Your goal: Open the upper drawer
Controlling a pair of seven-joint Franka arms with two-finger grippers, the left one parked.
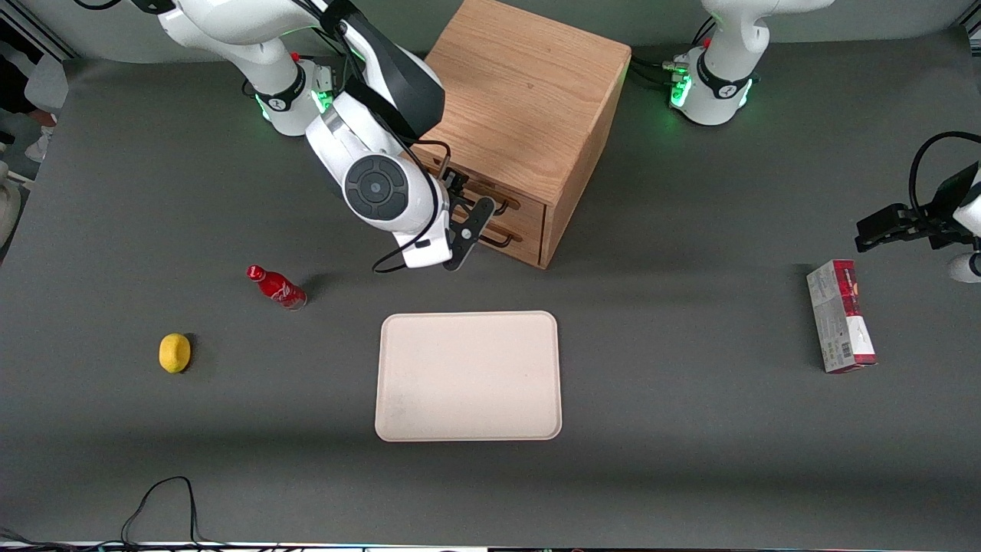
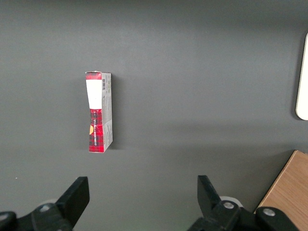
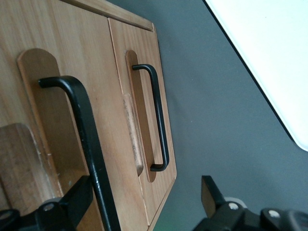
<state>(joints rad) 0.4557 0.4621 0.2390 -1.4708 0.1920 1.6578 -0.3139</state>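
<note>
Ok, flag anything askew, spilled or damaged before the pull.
Only the red bottle lies on its side, beside the lemon; nothing spilled around it. The cabinet sits angled to the table edge. Both drawers are shut. The gripper is open at the upper drawer's handle, one finger beside the bar.

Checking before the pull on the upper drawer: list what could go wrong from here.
1. The gripper is at the upper drawer's handle with open jaws; one seems beside the bar, so closing may miss it.
2. The lower drawer's handle sits close by, so a slip could catch it.
3. The tray lies in front of the cabinet, so a long retreat could bump it.
</note>
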